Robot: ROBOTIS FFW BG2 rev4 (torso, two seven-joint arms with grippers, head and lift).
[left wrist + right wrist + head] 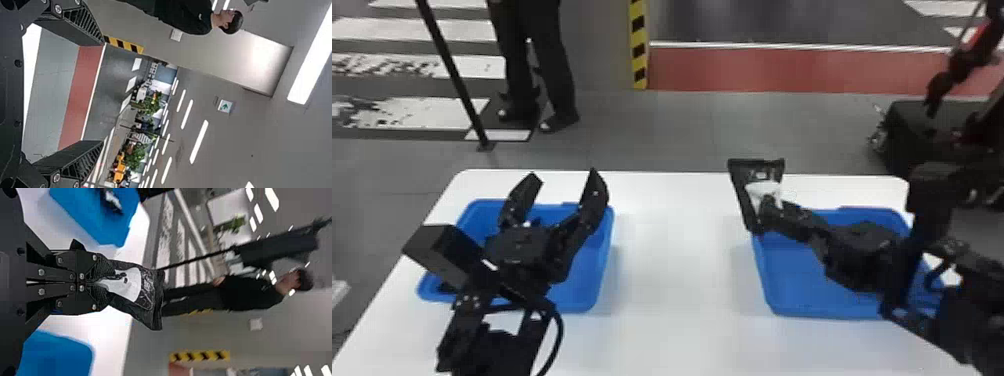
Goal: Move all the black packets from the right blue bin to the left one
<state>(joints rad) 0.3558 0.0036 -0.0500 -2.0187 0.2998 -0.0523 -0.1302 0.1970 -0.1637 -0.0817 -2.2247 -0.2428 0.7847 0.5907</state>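
Our right gripper (772,206) pinches one end of a black packet (738,189) with a white patch on it. We have it up high, near the 10 o'clock corner of the right blue bin (812,300). Our left gripper (564,179) is over the left blue bin (594,280), fingers wide apart and pointing to 12 o'clock. In that left bin we see a dark thing with some white (112,200). Both bins sit on a white table (677,300), at 9 and 3 o'clock.

This is a large indoor hall, whether lab or showroom I cannot tell: white crosswalk stripes (417,30) and a red band (782,70) on grey floor (657,130), strip lights (199,141), a green-and-white sign (225,106).
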